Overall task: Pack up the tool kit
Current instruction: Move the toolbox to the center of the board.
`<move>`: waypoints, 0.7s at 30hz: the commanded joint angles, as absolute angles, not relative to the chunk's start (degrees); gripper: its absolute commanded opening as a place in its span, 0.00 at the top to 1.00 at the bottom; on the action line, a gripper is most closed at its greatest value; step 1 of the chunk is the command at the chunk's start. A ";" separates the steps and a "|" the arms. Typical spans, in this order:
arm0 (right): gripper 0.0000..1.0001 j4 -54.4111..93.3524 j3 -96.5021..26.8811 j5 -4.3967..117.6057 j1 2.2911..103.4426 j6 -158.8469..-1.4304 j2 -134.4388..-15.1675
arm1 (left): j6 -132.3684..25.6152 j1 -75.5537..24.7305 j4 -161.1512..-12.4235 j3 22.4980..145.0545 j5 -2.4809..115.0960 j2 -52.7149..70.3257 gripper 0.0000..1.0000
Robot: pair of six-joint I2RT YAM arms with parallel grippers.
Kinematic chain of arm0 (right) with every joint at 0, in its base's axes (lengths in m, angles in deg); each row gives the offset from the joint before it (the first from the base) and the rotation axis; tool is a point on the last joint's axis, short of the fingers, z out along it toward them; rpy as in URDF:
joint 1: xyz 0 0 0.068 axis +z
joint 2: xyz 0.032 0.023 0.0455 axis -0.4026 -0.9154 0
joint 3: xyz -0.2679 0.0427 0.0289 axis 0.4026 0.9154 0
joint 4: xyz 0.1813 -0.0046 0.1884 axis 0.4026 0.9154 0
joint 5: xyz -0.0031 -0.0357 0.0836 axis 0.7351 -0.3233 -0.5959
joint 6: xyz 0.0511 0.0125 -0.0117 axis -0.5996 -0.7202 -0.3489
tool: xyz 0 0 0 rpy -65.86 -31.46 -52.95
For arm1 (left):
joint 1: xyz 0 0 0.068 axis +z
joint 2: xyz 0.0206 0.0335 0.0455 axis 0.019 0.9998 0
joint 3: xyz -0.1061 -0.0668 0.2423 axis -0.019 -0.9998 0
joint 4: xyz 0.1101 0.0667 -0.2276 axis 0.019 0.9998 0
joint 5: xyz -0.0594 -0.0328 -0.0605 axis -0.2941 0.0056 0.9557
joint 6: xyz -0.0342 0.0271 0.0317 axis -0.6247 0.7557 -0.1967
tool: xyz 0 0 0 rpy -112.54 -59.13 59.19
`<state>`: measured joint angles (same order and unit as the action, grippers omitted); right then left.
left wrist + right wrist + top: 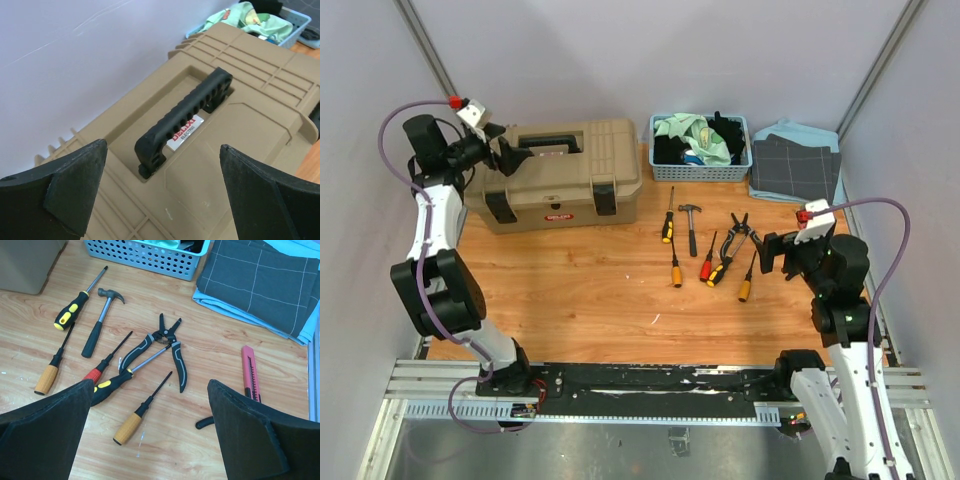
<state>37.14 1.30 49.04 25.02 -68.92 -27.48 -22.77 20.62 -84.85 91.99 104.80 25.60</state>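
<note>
Wooden table (pixel 590 290): carrying everything on a smooth orange-brown grain, probably letting the tools slide easily
Toolbox (pixel 555 175): sitting at the back left, lid down and both black latches (pixel 604 197) appearing closed, so likely needing opening before any packing; tan moulded plastic, matte and ribbed, red label on the front
Folded cloths (pixel 795 165): lying stacked at the back right, dark grey check over pale blue, soft and flat
Blue basket (pixel 700 172): standing between toolbox and folded cloths, perforated plastic, holding crumpled rags
Left gripper (pixel 512 156): hovering above the lid's left end, fingers spread wide and gripping nothing, seemingly lining up on the lid or handle
Right gripper (pixel 765 250): hanging just right of the loose tools, fingers spread wide, empty, seemingly facing a first pick
Carry handle (pixel 185 117): lying folded flat in its recess, black ribbed plastic
Hammer (pixel 100 320): lying loose on the wood right of the toolbox, steel claw head, black grip
Pliers (pixel 160 347): resting with sprung black-and-grey handles splayed, one screwdriver shaft crossing them, so risking a tangled lift
Screwdrivers (pixel 112 385): lying scattered as five, thin dark shafts, rounded handles in yellow-black, red and orange
Utility knife (pixel 250 371): lying apart to the right of the pliers, slim, flat, red
</note>
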 commanded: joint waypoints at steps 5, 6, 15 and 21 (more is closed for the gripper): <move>0.02 40.80 2.23 50.49 24.53 -69.64 -25.11 | -16.30 21.23 -86.23 93.65 113.01 30.96 0.01; 0.02 40.83 2.17 50.41 24.53 -69.78 -25.17 | -17.44 21.22 -88.37 93.42 112.85 31.72 0.01; 0.02 40.82 1.27 50.87 24.53 -70.57 -25.40 | -23.21 19.89 -98.48 95.84 110.73 38.37 0.02; 0.02 40.29 0.55 51.19 24.53 -71.37 -26.60 | -21.36 17.28 -98.92 97.38 110.98 41.38 0.05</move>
<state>40.59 1.80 50.16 25.02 -70.12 -25.91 -22.42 19.02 -95.75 94.76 110.52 39.90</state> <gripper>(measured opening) 0.984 0.967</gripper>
